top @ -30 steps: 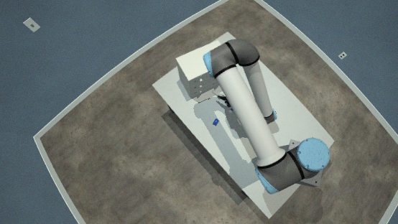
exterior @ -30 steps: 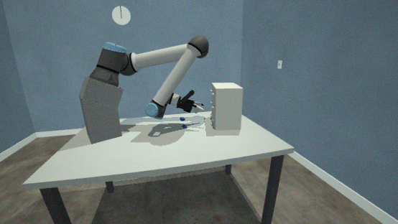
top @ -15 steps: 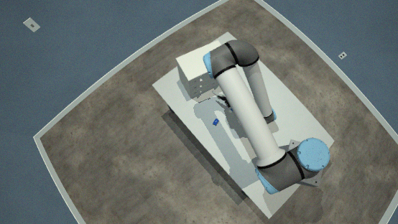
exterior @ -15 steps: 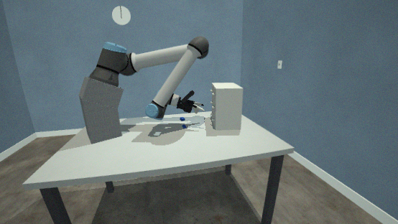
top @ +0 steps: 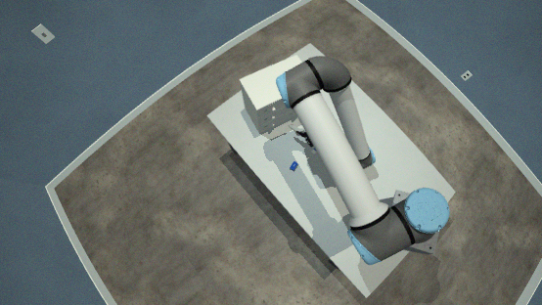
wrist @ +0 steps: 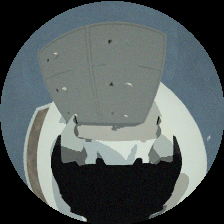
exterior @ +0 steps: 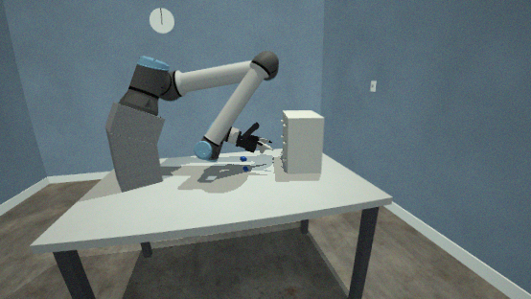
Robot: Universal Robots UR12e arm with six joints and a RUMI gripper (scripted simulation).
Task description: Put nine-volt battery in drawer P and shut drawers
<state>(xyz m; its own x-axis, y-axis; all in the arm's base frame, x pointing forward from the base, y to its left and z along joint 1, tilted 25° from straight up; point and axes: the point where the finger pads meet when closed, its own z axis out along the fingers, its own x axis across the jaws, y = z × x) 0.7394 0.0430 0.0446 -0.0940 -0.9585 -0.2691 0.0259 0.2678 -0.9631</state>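
Observation:
The white chest (top: 266,103) stands upright at the far end of the table, and it also shows in the side view (exterior: 302,141). In the wrist view its front (wrist: 105,75) fills the upper half, with several drawer faces, all flush and shut. The marks on them are too small to read. My gripper (exterior: 265,143) is open and empty, level with the lower drawers and a short way in front of them; its fingertips frame the chest's base in the wrist view (wrist: 116,122). A small blue block (top: 293,166), likely the nine-volt battery, lies on the table behind the gripper (exterior: 245,168).
A second small blue item (exterior: 242,157) lies close by, under my forearm. The grey robot pedestal (exterior: 136,146) stands at the table's left end. The table edge runs near the chest's right side.

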